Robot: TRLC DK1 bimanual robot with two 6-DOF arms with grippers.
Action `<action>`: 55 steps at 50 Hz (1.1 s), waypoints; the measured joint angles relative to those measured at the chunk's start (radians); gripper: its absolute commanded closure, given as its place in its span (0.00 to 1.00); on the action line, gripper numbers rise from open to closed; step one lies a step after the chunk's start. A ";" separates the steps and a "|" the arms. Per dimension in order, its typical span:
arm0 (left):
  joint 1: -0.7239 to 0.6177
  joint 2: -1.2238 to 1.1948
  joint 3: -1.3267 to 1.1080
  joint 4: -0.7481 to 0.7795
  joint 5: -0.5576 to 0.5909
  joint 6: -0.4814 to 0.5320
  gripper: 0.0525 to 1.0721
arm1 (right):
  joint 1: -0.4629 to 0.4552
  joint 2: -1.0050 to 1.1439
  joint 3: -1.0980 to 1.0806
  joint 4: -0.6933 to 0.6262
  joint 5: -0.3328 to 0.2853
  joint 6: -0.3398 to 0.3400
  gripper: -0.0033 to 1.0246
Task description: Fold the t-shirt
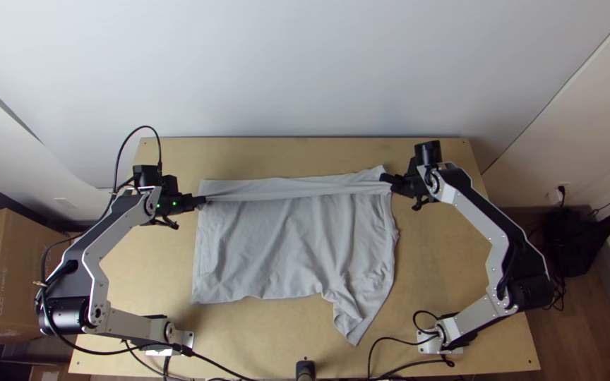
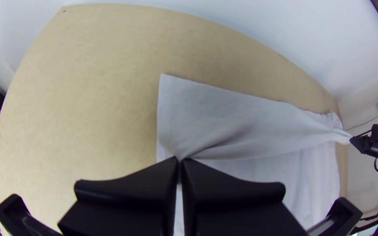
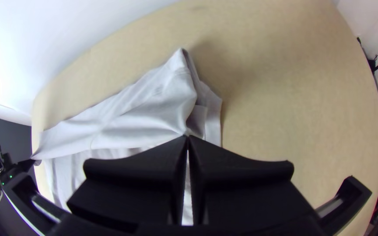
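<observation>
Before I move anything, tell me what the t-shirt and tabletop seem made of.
The t-shirt looks like matte fabric, perhaps cotton jersey, since it drapes in loose wrinkles. The tabletop looks like smooth, dull wood, perhaps plywood, from its faintly mottled tan surface.

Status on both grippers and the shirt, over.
Left gripper and right gripper shut on t-shirt. Far edge folded over, taut between them. Near corner rumpled.

Shirt (image 1: pixel 291 247) was matt cloth, finely creased. Table (image 1: pixel 432 261) looked like smooth, pale wood. Arm links (image 1: pixel 476 215) had a silvery metal look, low sheen. Left gripper (image 1: pixel 202 200) and right gripper (image 1: pixel 384 178) had smooth, matt black fingers, plastic by look. Box (image 1: pixel 26 275) was plain matt cardboard; floor (image 1: pixel 587 310), wood.
</observation>
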 measured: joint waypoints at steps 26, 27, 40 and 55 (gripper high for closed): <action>0.015 -0.031 -0.120 0.047 -0.018 0.039 0.04 | -0.001 -0.056 -0.220 0.113 0.001 -0.007 0.36; 0.019 -0.031 -0.117 0.031 -0.018 0.044 0.04 | -0.002 -0.064 -0.224 0.114 0.001 -0.007 0.27; 0.126 -0.091 -0.102 -0.027 0.014 0.060 0.04 | -0.074 -0.259 -0.254 0.057 0.001 -0.007 0.14; 0.192 -0.283 -0.019 -0.238 0.091 0.094 0.05 | -0.083 -0.548 -0.256 -0.249 0.001 -0.007 0.04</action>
